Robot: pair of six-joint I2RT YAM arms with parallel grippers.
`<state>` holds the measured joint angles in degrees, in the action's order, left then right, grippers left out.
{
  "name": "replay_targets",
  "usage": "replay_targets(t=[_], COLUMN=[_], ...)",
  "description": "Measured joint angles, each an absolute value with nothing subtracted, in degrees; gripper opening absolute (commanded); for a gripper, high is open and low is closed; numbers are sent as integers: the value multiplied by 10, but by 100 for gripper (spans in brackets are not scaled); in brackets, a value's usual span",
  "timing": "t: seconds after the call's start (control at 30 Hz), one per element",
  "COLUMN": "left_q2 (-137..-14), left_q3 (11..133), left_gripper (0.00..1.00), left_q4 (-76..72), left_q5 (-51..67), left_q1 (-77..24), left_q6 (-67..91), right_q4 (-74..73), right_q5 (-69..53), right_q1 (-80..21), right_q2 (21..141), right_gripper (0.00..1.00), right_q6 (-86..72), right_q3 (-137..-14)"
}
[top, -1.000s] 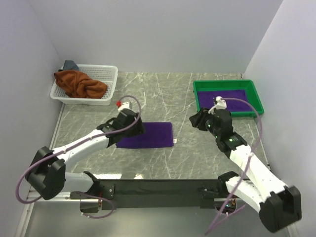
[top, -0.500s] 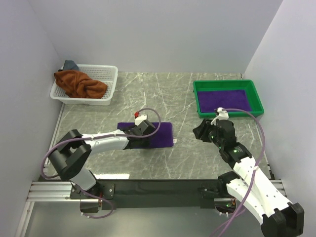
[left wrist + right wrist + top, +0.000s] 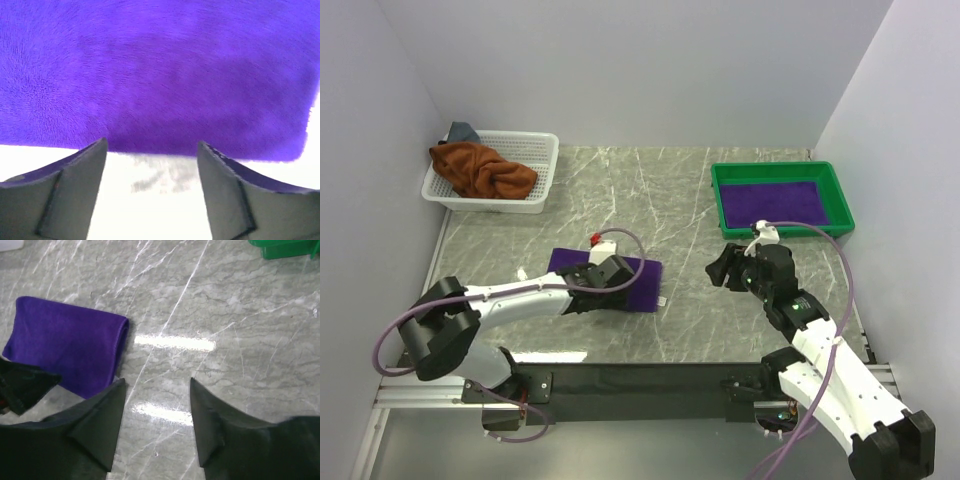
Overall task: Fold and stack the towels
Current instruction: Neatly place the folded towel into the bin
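Standing by the tabletop (image 3: 660,200), I am watching the left arm stretching out low across the middle, its left claw (image 3: 152,142) hanging wide with nothing in it, right at the near edge of the folded purple towel (image 3: 645,285). That towel is lying flat but a little skewed, roughly midway between the two sides. The right claw (image 3: 156,385) is also gaping and holding nothing, hovering over bare stone just to the right of the towel. Far right, the green tray (image 3: 770,167) is carrying another purple towel (image 3: 775,200) laid flat, and far left the white basket (image 3: 490,205) is holding a bunched rust-brown towel (image 3: 480,170) with a grey-blue one (image 3: 463,130) peeking out behind it. The danger, as I am judging it, is the left claw closing on the top layer alone, so the fold is peeling open when lifted. Pressing too low could also be shoving the cloth along the slick stone and rumpling it. With both arms converging on one small towel, they are risking a bump too.
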<state>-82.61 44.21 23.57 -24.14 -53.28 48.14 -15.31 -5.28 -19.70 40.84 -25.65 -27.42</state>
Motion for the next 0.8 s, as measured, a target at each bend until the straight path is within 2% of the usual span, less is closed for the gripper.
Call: replay_targets(t=[0.13, 0.27, 0.43, 0.57, 0.8], left_q2=[-833, -884, -992, -1065, -1099], left_q3=[513, 616, 698, 725, 756], left_gripper=[81, 77, 74, 67, 62], left_q4=[285, 292, 299, 327, 363], left_q5=[-260, -259, -249, -242, -237], left_q1=[-582, -618, -636, -646, -651], left_q6=[455, 433, 408, 390, 372], right_q4=[-155, -169, -195, -205, -207], right_q5=[-47, -27, -5, -4, -4], right_q1=[-197, -197, -197, -197, -197], right_q2=[408, 408, 400, 392, 390], right_gripper=[84, 89, 90, 90, 90], right_q6=[-254, -256, -256, -257, -261], right_q3=[-274, -274, -274, -274, -274])
